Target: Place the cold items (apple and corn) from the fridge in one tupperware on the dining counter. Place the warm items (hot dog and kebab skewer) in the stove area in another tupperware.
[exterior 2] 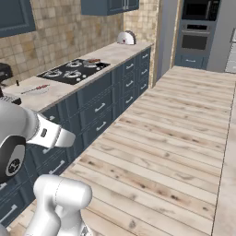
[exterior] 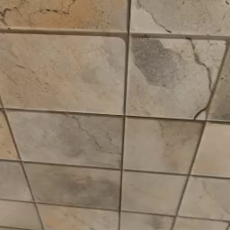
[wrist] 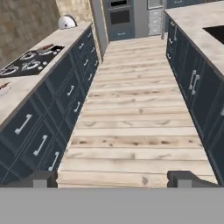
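Hot dog, by colour: a small reddish-brown piece in the right base view, too small to name with certainty, lying at the far end of the black cooktop. The cooktop is set into a pale worktop running along the left wall over dark blue drawers. On the nearer stretch of that worktop, just this side of the cooktop and apart from it, lies a thin red piece, seemingly the kebab skewer. A white domed thing stands at the worktop's far end. A built-in oven stands at the far wall, across a pale plank floor. The white arm rises at lower left

Hand view: gripper level over the floor, its fingertips spread wide with nothing between them. Same reddish piece at the cooktop's far end, same red piece on the worktop's near stretch. A second worktop runs along the right

Left base view: beige stone tiles with dark seams
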